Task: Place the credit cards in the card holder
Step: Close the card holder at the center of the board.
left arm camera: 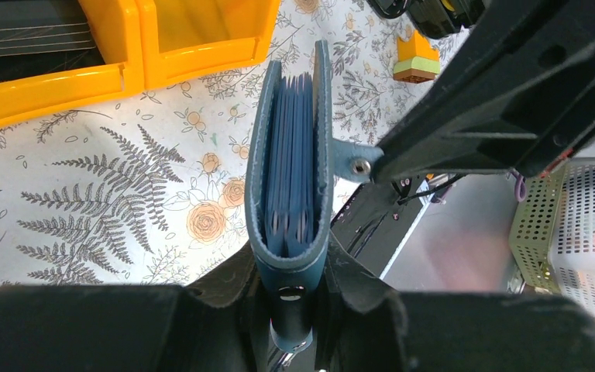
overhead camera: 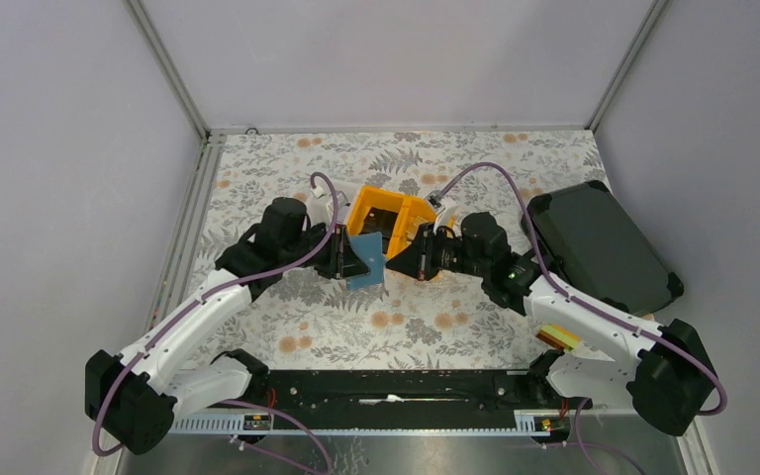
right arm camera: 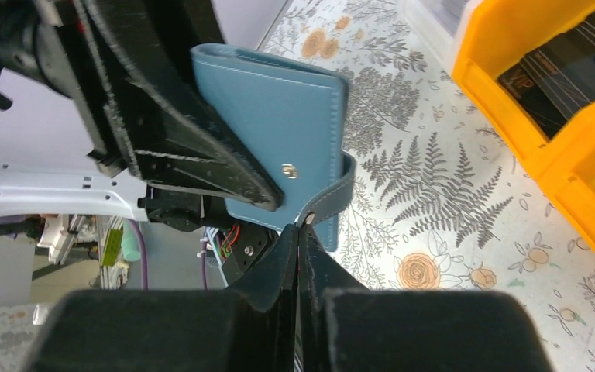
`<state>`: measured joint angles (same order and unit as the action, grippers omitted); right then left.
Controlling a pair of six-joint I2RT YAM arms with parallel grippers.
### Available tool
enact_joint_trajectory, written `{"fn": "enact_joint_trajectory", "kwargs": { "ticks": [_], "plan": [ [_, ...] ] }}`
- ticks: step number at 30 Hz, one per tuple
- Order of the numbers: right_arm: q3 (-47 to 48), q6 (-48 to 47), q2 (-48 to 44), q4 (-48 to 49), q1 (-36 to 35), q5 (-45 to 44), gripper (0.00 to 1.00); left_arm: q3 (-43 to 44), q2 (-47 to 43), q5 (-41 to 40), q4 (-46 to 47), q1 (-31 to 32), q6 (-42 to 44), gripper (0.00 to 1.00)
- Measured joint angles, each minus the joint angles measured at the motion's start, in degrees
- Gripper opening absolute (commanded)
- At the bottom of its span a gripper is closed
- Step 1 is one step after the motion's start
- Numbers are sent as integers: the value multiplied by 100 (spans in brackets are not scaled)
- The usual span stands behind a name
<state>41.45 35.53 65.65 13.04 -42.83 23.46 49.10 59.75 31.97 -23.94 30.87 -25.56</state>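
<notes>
Clamping card holder (right arm camera: 271, 108) — left tool (left arm camera: 288, 306); right tool (right arm camera: 300, 232) pinches its tab (right arm camera: 335, 195) (jaws together).

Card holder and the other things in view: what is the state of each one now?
card holder: folded, held up between both grippers
side tab: unsnapped, pinched
left gripper: shut on the card holder
right gripper: shut on the side tab
orange bin: open top, dark credit cards inside
black hard case: closed, lying flat
</notes>
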Motion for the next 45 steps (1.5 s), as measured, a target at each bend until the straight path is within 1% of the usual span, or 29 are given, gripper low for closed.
{"fn": "enact_joint_trajectory", "kwargs": {
  "ticks": [7,16,28,45],
  "plan": [
    [4,-122,271,372,-240,138,0,-2,120,101,-37,0,-17,0],
    [4,-149,503,719,-282,236,0,-2,120,197,-59,0,-17,0],
    [-24,-142,503,831,-284,205,0,-2,184,273,-33,2,-20,0],
    [-31,-114,487,831,-332,-105,0,-2,164,98,7,4,-42,0]
  ]
}}
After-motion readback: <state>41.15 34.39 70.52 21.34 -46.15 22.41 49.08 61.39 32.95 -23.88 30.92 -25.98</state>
